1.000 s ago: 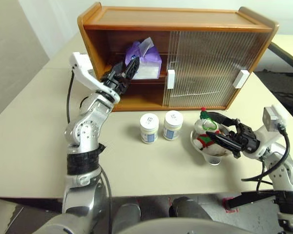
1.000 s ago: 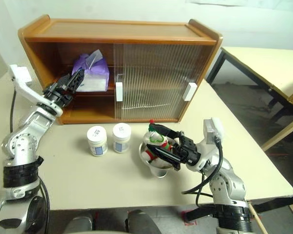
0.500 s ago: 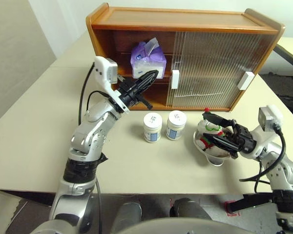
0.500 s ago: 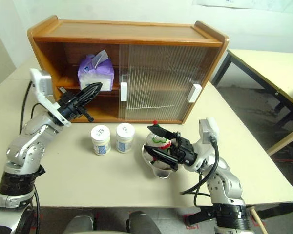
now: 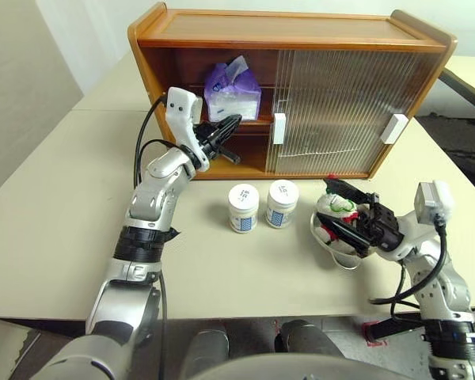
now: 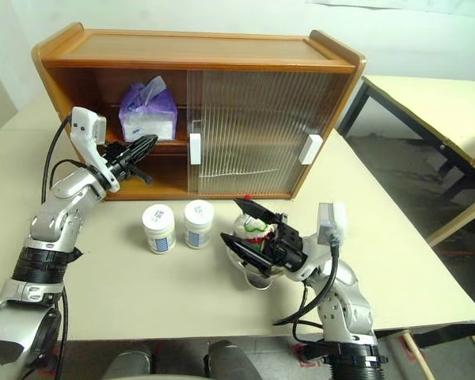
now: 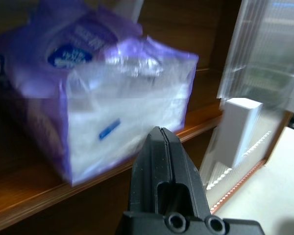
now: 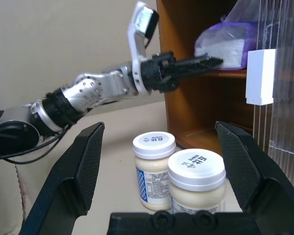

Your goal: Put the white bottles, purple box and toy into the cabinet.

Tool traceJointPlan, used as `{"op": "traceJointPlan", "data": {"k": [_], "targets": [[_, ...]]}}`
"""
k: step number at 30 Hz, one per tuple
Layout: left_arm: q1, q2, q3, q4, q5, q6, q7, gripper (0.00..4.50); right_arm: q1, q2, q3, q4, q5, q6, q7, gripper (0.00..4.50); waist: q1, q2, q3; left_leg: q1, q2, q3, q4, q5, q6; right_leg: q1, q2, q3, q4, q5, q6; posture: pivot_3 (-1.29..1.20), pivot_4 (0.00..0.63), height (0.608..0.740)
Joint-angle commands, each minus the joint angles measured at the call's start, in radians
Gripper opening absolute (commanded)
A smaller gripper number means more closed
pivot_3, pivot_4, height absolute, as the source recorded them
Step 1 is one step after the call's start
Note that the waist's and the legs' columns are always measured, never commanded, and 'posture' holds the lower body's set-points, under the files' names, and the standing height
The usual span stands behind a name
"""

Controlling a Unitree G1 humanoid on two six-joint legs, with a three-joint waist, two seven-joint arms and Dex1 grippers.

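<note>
Beige table | small squat white plastic jars: light, stiff, slippery; grab sides | left gripper shut, empty, at 11 o'clock | right gripper wide open

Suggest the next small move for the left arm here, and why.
Probably push the left gripper further into the cabinet, against the purple box, to seat the box deeper. It is shut and empty, the purple box already sits on the upper shelf, and both bottles stand on the table.

white bottles lid print and labels unreadable, no legible text
</note>
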Motion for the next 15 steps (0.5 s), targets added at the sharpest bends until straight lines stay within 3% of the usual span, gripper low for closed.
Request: {"op": "traceJointPlan", "data": {"k": [1,9,15], "targets": [[-0.055,-0.007,0.020,0.091,0.033,-0.036,0.009,0.03,0.009,0.002,0.021,-0.033,-0.007,-0.008,-0.015,4.50,-0.003,0.000,0.000,-0.001,0.000,0.000,0.001,0.000,0.000,0.000,0.000,0.000,0.000,0.000,0.000,-0.16,0.000,0.740],[-0.237,-0.039,0.029,0.385,0.139,-0.147,0.095,0.03,0.008,0.004,0.038,-0.041,-0.001,-0.010,-0.034,4.50,-0.017,0.000,0.000,-0.002,0.000,-0.002,0.006,0.000,0.001,0.000,0.000,0.000,0.000,0.000,0.005,-0.18,0.000,0.740],[-0.274,-0.046,0.049,0.452,0.170,-0.225,0.127,0.03,0.009,0.005,0.046,-0.038,-0.003,-0.014,-0.036,4.50,-0.026,0.000,0.000,-0.002,-0.001,-0.002,0.006,0.002,0.003,0.001,0.000,-0.001,0.000,0.001,0.008,-0.18,0.000,0.740]]}}
